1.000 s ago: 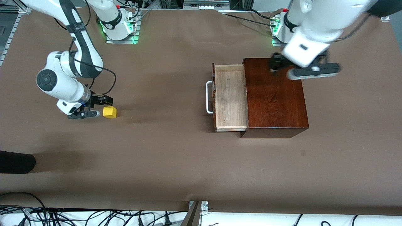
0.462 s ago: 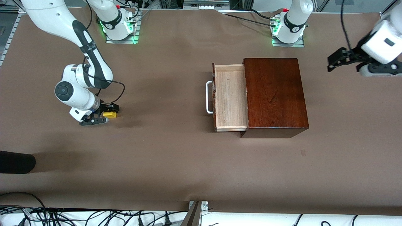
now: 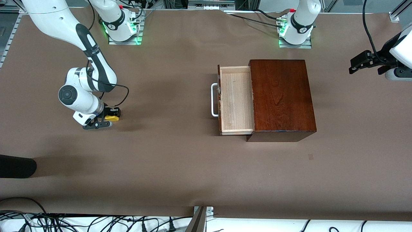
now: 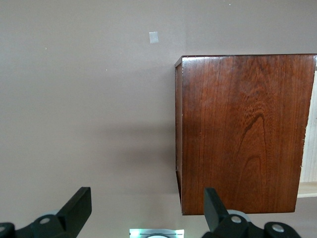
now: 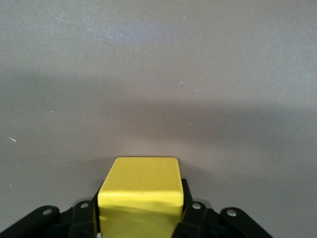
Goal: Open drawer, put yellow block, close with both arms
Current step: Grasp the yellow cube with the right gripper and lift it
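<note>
The yellow block [image 3: 113, 118] [image 5: 141, 186] rests on the brown table toward the right arm's end. My right gripper [image 3: 108, 118] [image 5: 140, 218] is low over the table, shut on the block, with one finger at each side of it. The drawer [image 3: 235, 100] stands pulled open out of the mahogany box [image 3: 280, 96] [image 4: 242, 129], its white handle [image 3: 214, 100] pointing toward the right arm's end, and its tray holds nothing. My left gripper [image 3: 360, 63] [image 4: 146, 208] hangs open in the air over the table off the box's end, at the left arm's end.
A dark object [image 3: 16, 166] pokes in at the table's edge near the front camera. A small tape mark [image 3: 310, 157] [image 4: 154, 37] lies on the cloth, nearer the front camera than the box. Both arm bases [image 3: 122, 29] stand along the table's back edge.
My right gripper came down onto the yellow block and shut on it. My left arm swung off from above the box toward the left arm's end of the table.
</note>
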### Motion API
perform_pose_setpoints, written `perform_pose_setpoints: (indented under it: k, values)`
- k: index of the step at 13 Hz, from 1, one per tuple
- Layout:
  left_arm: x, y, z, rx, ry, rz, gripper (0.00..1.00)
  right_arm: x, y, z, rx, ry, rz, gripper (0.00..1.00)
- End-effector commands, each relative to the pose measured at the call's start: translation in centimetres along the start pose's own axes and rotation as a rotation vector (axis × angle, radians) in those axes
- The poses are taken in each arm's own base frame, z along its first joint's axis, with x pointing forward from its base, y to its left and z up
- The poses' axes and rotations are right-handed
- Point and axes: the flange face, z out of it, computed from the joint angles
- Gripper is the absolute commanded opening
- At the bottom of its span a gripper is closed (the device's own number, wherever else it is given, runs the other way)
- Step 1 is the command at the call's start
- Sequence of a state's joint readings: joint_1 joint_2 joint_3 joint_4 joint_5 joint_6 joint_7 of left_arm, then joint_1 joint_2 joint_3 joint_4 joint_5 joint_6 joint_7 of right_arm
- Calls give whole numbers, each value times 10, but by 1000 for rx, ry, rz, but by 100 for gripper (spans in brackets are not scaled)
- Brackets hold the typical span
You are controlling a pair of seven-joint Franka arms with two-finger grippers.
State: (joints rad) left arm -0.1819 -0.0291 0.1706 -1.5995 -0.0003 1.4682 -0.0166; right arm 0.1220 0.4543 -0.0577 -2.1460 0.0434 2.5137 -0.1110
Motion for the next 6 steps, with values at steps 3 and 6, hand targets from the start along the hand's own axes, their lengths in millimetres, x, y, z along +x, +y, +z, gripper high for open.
perform_pose_setpoints:
  k: [3, 6]
  values:
    - [-17, -3, -11, -32, 44, 20, 100, 5, -2, -27, 8, 14, -8, 8]
    - [-15, -1, -17, -29, 70, 16, 100, 11, -13, -87, 26, -29, 7, 8]
